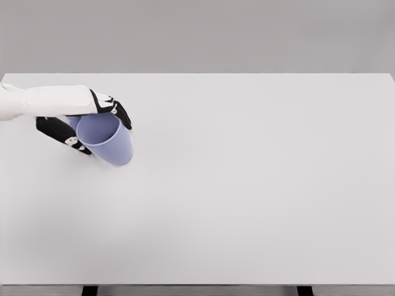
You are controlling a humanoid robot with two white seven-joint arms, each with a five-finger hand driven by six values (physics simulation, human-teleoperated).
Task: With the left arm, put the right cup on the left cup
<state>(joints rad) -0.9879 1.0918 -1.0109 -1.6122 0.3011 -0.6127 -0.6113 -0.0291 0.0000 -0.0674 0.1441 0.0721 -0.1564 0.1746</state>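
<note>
One lavender cup clearly visible, tilted, gripped by left robot hand reaching in from left over white bench.

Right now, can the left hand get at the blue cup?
Yes, apparently: the left hand is already wrapped around the blue cup, fingers on both sides, cup tilted. A second cup, mostly hidden, stands on the white table. Only one cup is clearly visible.

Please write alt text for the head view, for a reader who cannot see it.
The robot's left hand grips a tilted lilac cup over the left part of a white table. A sliver of a second cup is visible behind it, and no right arm is visible.
</note>
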